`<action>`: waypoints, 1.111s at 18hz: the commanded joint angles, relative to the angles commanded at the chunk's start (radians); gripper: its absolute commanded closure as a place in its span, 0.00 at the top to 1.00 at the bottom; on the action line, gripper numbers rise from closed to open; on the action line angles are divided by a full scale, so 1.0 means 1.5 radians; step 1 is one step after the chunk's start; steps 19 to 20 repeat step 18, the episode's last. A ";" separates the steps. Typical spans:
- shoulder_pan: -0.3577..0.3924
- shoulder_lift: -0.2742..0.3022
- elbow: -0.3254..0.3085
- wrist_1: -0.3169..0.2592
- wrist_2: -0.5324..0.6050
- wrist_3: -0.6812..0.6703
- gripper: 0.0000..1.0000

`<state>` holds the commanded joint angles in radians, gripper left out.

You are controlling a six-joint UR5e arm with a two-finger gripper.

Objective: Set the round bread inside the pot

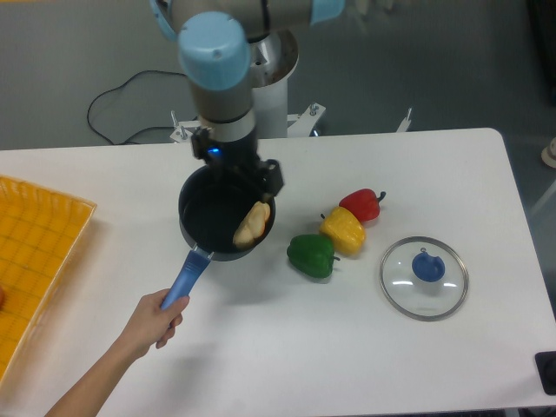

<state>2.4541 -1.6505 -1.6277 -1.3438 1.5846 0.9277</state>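
A yellow tray (39,252) sits at the left edge. A hand (156,317) grips the blue handle of the pot (207,217), which points down-left. The round bread (252,224) lies inside against the right wall, long axis tilted up-right. The gripper (252,187) hovers above it; I cannot tell whether its jaws are spread. Further right stand green (311,254), yellow (343,230) and red (360,205) peppers, then a glass lid (424,278).

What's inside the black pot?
The round bread lies inside the pot, by its right wall. The rest looks dark and bare, but the robot's gripper covers the far edge, so that part is hidden.
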 joint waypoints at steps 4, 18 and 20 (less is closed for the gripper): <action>0.052 -0.018 0.022 -0.001 -0.004 0.178 1.00; 0.198 -0.136 0.066 0.032 -0.003 0.464 1.00; 0.198 -0.136 0.066 0.032 -0.003 0.464 1.00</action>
